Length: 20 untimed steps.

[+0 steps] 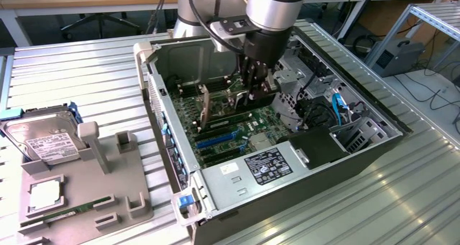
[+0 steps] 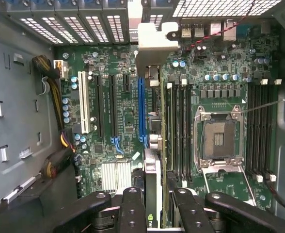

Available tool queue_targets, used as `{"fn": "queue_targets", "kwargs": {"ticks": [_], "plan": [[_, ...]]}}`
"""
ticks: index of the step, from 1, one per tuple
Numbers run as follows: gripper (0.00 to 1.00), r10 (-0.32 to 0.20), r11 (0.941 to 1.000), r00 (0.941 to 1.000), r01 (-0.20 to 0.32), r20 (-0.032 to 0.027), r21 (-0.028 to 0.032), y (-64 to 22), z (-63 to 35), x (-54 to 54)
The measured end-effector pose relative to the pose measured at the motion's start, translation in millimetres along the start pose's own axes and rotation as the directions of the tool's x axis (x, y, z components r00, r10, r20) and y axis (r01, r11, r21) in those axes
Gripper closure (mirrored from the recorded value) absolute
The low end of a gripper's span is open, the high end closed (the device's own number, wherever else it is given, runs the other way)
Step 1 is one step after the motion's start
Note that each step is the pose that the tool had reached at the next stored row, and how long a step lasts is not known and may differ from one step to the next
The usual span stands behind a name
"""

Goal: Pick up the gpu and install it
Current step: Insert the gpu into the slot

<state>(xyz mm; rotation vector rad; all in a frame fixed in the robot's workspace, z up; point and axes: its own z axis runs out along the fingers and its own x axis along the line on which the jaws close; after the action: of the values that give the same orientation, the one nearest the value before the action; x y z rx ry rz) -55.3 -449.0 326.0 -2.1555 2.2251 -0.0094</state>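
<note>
The fingers (image 2: 133, 209) clench the gpu (image 2: 152, 174) edge-down inside the computer case (image 1: 215, 172), just beside the blue slot (image 2: 141, 109). Slight misalignment could jam its bracket against the case's rear wall.

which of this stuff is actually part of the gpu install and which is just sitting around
In the job:
- gpu, gripped in the jaws
- motherboard
- pc case

Just lying about, outside the case:
- hard drive
- memory stick
- grey tray holding them
</note>
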Motion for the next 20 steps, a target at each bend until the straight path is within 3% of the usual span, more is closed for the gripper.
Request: {"fn": "queue_targets", "kwargs": {"ticks": [14, 20], "plan": [[0.73, 0.0, 1.0, 1.0, 0.0, 0.0002, -0.0001, 6.4, 16.6, 5.5], [0.73, 0.0, 1.0, 1.0, 0.0, 0.0003, -0.0001, 14.3, 24.6, 6.6]]}}
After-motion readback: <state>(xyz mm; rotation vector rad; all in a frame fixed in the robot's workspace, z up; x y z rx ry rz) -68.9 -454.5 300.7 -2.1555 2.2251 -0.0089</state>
